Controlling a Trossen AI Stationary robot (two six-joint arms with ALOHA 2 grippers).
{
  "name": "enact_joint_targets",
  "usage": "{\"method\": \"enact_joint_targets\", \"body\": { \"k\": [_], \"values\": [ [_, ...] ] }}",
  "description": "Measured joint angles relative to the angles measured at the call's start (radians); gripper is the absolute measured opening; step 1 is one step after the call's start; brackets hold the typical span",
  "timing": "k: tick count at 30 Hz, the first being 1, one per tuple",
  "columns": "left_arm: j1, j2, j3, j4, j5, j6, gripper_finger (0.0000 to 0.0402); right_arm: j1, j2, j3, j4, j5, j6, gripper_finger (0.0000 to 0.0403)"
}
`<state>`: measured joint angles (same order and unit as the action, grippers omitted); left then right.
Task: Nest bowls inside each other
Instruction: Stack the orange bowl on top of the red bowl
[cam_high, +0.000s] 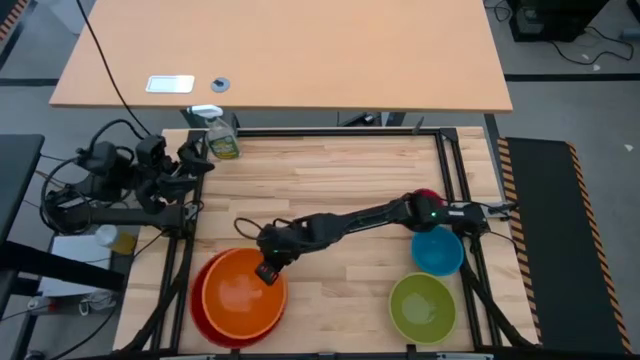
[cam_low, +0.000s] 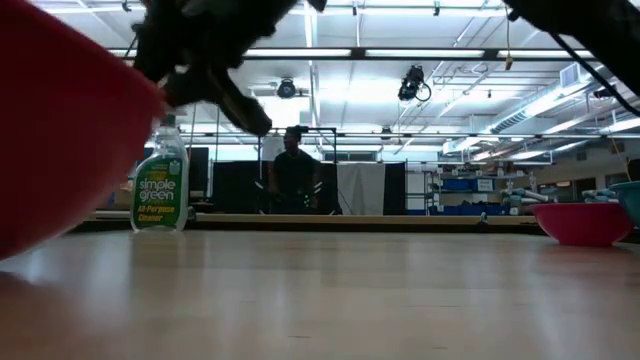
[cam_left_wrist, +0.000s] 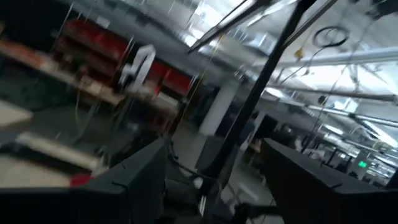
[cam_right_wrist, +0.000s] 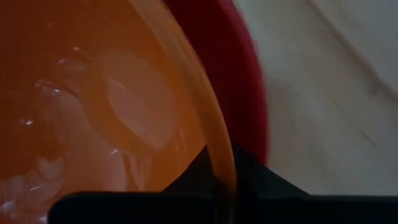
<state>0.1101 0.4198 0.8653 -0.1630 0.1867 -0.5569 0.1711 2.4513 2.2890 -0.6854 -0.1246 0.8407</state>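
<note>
A: Two nested so far? orange bowl (cam_high: 241, 295) sits inside the red bowl (cam_high: 200, 310) at the table's near left
B: yep, right gripper (cam_high: 268, 270) pinches its rim; left gripper (cam_high: 196, 160) gapes, parked far left

- Both arms are dark, nearly black, built of slim jointed links.
- Black cables loop around the left arm (cam_high: 120, 185).
- A small green light glows on the right arm (cam_high: 380, 215).
</note>
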Motion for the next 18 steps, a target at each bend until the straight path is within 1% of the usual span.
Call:
{"method": "enact_joint_targets", "body": {
  "k": [5, 8, 10, 12, 15, 18],
  "values": [
    [0.000, -0.001, 0.020, -0.121, 0.000, -0.012, 0.0260, -0.016, 0.016, 0.002, 0.000, -0.063, -0.037, 0.0036],
    [0.000, -0.001, 0.020, -0.150, 0.000, -0.016, 0.0260, -0.024, 0.016, 0.002, 0.004, -0.099, -0.089, 0.0055],
    [0.000, -0.001, 0.021, -0.154, 0.000, -0.016, 0.0260, -0.031, 0.013, 0.002, 0.004, -0.129, -0.108, 0.0080],
    [0.000, -0.001, 0.021, -0.152, 0.000, -0.016, 0.0260, -0.039, 0.003, 0.002, 0.006, -0.157, -0.113, 0.0114],
    [0.000, -0.001, 0.021, -0.154, 0.000, -0.009, 0.0260, -0.045, -0.008, 0.004, 0.009, -0.166, -0.114, 0.0171],
    [0.000, -0.001, 0.021, -0.156, 0.000, -0.007, 0.0260, -0.048, -0.021, 0.004, -0.026, -0.164, -0.112, 0.0223]
  ]
}}
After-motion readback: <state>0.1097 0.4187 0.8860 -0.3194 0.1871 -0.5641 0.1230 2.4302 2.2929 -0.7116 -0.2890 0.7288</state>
